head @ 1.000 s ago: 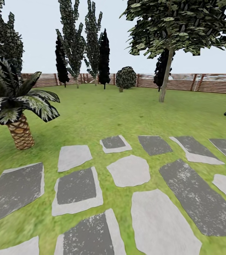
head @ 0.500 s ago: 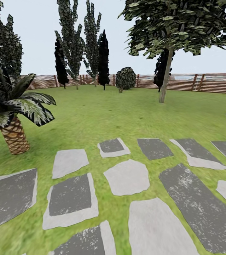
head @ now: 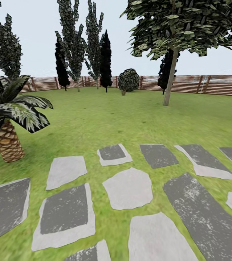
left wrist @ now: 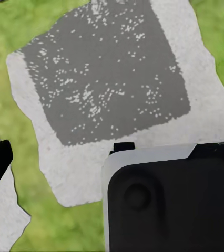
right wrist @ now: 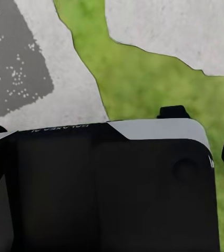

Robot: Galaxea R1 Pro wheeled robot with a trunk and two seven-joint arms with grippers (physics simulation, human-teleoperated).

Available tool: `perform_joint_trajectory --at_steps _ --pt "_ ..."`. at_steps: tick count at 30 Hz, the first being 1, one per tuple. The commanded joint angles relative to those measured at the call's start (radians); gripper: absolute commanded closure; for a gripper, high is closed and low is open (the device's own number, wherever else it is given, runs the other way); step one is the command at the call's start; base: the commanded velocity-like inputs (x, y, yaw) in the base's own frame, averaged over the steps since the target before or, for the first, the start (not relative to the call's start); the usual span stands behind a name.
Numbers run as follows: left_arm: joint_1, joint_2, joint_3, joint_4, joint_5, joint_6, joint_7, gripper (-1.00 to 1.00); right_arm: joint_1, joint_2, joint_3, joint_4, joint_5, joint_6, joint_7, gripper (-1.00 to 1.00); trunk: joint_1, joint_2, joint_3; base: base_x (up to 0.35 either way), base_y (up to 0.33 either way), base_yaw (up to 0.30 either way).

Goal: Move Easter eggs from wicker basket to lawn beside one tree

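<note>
Transit over paving stones; lawn, tree ahead. Eggs likely light, smooth: grasp across middle. Hand states indeterminate.

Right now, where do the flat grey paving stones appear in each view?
Head view: flat grey paving stones across the lower half, green lawn beyond.
Left wrist view: one dark-centred stone beyond the black housing.
Right wrist view: pale stones split by grass.
Shared landmark: grass between stones.
</note>
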Motion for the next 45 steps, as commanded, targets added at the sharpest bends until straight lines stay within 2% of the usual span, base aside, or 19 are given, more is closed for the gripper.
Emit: perform_joint_trajectory --at_steps 1,45 --pt "-0.001 0.000 -0.004 0.001 0.000 -0.003 0.001 -1.00 0.000 0.001 -0.005 -0.002 0.000 0.006 0.001 -1.00 0.001 -0.001 -0.001 0.323 -0.134 0.000" --pt "-0.001 0.000 -0.004 0.001 0.000 -0.003 0.001 -1.00 0.000 0.001 -0.005 -0.002 -0.001 0.006 0.001 -1.00 0.001 -0.001 -0.001 0.323 -0.122 0.000"
